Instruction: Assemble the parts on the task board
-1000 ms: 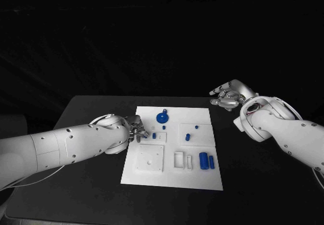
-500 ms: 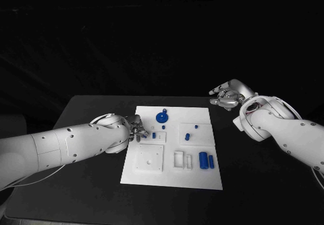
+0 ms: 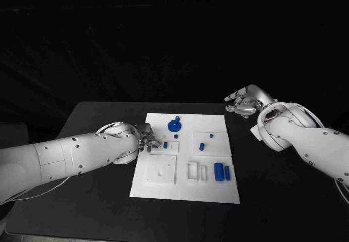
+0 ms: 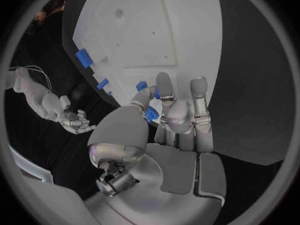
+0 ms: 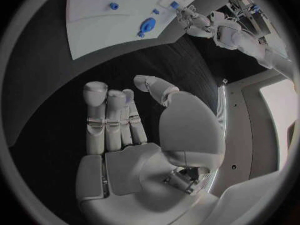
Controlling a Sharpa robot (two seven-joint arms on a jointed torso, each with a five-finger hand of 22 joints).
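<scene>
The white task board [image 3: 185, 184] lies mid-table with blue parts on it. My left hand [image 3: 148, 141] is at the board's left edge; in the left wrist view its thumb and a finger [image 4: 164, 87] pinch a small blue part [image 4: 150, 115], which in the head view stands by a square outline [image 3: 166, 145]. A round blue part [image 3: 174, 126] sits at the far end. Two blue cylinders [image 3: 219, 171] lie side by side near the right edge. My right hand [image 3: 246, 102] hangs raised beyond the board's far right corner, fingers partly curled, holding nothing [image 5: 119, 120].
Two more small blue parts [image 3: 202, 147] [image 3: 212, 135] stand in the board's right half. A raised white square block [image 3: 161, 169] and a narrow slot [image 3: 192, 171] take up the near part. Black table [image 3: 95, 201] surrounds the board.
</scene>
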